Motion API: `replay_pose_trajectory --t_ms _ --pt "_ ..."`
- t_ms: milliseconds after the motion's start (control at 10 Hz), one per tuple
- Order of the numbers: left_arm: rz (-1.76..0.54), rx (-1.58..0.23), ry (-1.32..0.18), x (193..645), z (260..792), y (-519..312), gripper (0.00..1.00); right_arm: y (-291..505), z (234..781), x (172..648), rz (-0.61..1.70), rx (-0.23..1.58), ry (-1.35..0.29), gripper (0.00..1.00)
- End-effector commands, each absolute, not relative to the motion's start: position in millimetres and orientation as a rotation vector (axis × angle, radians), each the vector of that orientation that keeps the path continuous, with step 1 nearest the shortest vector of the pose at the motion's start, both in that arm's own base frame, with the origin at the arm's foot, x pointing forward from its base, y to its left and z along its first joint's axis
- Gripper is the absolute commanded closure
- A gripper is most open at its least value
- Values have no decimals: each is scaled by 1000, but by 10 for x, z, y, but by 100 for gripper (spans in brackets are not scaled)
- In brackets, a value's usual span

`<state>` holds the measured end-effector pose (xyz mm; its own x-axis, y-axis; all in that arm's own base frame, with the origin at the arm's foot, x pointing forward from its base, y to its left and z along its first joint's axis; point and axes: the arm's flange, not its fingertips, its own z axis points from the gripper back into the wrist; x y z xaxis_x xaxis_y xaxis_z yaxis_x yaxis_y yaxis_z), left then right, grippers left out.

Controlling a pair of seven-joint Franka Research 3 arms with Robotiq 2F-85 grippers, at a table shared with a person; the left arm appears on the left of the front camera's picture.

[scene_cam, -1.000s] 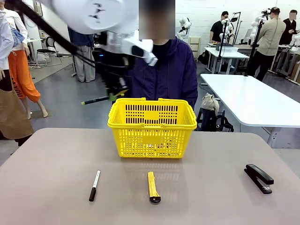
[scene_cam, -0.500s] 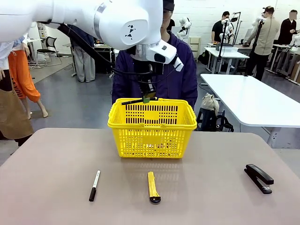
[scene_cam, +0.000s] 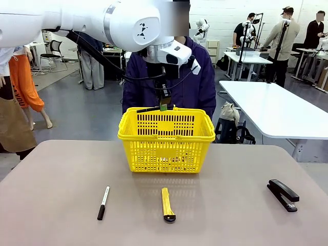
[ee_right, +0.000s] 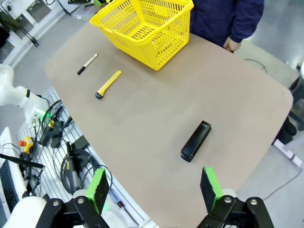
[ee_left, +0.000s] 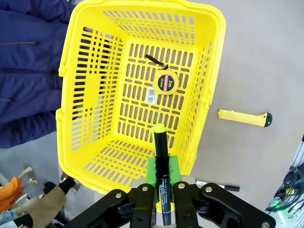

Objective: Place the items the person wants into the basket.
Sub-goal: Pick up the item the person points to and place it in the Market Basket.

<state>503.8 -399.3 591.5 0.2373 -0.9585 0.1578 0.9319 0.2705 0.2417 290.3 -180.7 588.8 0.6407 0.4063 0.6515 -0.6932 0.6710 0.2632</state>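
- Left gripper [ee_left: 162, 164]: closed on the pen [ee_left: 160, 145], green pads clamping mid-barrel, with the yellow end sticking out past the fingertips.
- Front view: left gripper [scene_cam: 163, 105] hangs just above the basket's far rim, on the person's [scene_cam: 200, 82] side. The pen [scene_cam: 146, 109] lies roughly level, pointing to picture left.
- Wrist view looks down into the basket [ee_left: 92, 90]. The pen's free end is over the interior, but the gripper body looks close to over the rim.
- Tape measure [ee_left: 166, 83] is already on the basket floor.
- Knife [scene_cam: 167, 203] lies on the surface [scene_cam: 230, 205] in front of the basket, not yet loaded.
- Marker [scene_cam: 103, 202] and stapler [scene_cam: 283, 194] also lie on the surface, well apart. My read is they aren't wanted.
- Right gripper [ee_right: 153, 187]: open and empty, high over the surface, stapler [ee_right: 195, 141] below it.
- Risks if it releases here:
  - The clamped end may be over the rim or a folded handle, so the pen could hit it and tip out on the person's side.
  - A level drop from this height could make the thin pen bounce or roll.
  - The slots are wide, so an end could poke through the lattice and jam.
- I'd shift it toward the basket's centre and lower it before opening.
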Motion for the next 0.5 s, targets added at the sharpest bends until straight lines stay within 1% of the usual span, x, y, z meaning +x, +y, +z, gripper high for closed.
replay_pose_trajectory --t_ms 0,400 --pt "-1287 118 -306 5016 5905 -4009 88 -1808 5884 2914 677 554 -615 0" --pt "-1301 104 -297 5026 5914 -4007 88 -1808 5884 2914 677 554 -615 0"
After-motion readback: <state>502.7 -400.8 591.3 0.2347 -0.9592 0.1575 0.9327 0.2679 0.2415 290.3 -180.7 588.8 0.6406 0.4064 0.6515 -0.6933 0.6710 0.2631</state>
